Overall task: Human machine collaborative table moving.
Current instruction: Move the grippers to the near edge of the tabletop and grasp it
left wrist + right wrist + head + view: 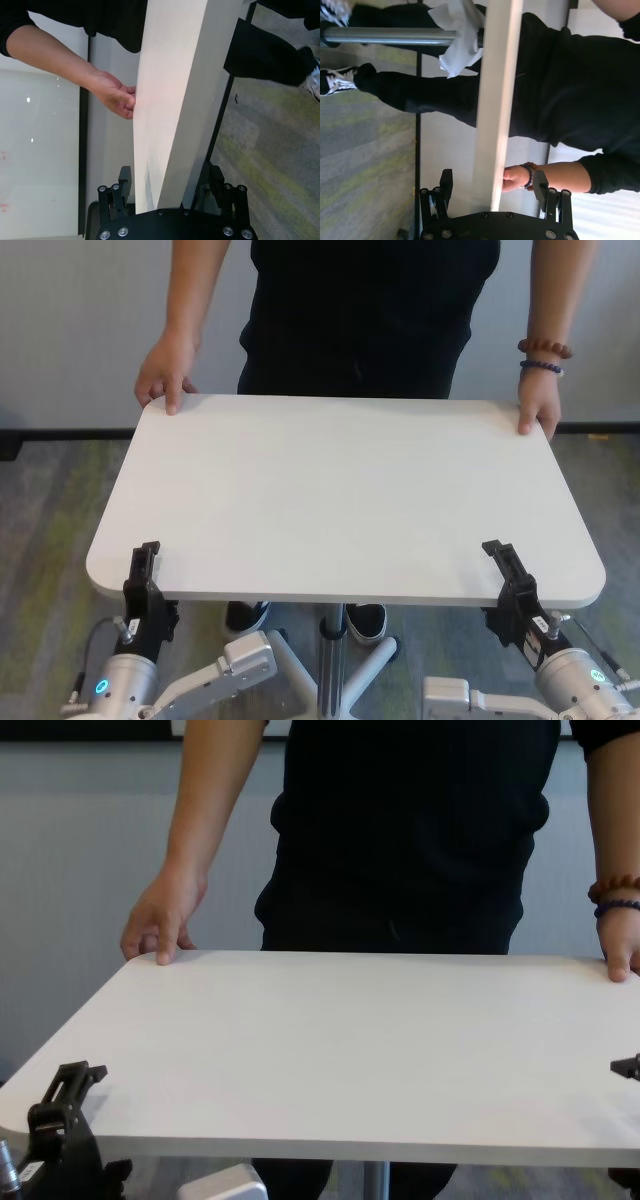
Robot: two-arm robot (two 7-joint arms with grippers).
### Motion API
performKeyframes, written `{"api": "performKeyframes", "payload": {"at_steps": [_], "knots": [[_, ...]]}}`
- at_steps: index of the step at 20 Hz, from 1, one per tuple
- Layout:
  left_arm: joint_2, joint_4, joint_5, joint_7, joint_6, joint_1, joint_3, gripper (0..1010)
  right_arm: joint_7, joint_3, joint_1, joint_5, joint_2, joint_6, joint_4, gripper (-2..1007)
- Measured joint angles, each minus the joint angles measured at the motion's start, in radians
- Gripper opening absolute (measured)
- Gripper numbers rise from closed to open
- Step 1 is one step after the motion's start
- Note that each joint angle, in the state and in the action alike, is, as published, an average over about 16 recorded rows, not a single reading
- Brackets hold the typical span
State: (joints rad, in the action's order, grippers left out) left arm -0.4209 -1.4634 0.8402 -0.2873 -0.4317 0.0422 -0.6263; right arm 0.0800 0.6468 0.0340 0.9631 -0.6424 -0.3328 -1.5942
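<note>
Table point(340, 490) fills mid-frame in the head view, the human point(370, 310) gripping its far corners at the top. My left gripper point(145, 580) and right gripper point(510, 580) straddle the near edge at lower left and lower right — jaws spread above and below the top, not clamped. I judge both should close evenly before any lift — keep level

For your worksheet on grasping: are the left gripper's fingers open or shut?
Open: the left gripper has fingers either side of the table edge.
</note>
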Motion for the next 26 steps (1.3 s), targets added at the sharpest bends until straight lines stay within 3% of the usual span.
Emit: {"api": "performKeyframes", "payload": {"at_steps": [9,26], "knots": [[0.01,-0.002,0.019,-0.001,0.001,-0.015,0.018,1000,0.009,-0.005,-0.004,0.043,0.027,-0.018,0.027,1001],[0.018,-0.009,0.032,0.004,0.009,-0.028,0.039,1000,0.005,-0.037,-0.006,0.054,0.058,-0.007,0.057,1001]]}}
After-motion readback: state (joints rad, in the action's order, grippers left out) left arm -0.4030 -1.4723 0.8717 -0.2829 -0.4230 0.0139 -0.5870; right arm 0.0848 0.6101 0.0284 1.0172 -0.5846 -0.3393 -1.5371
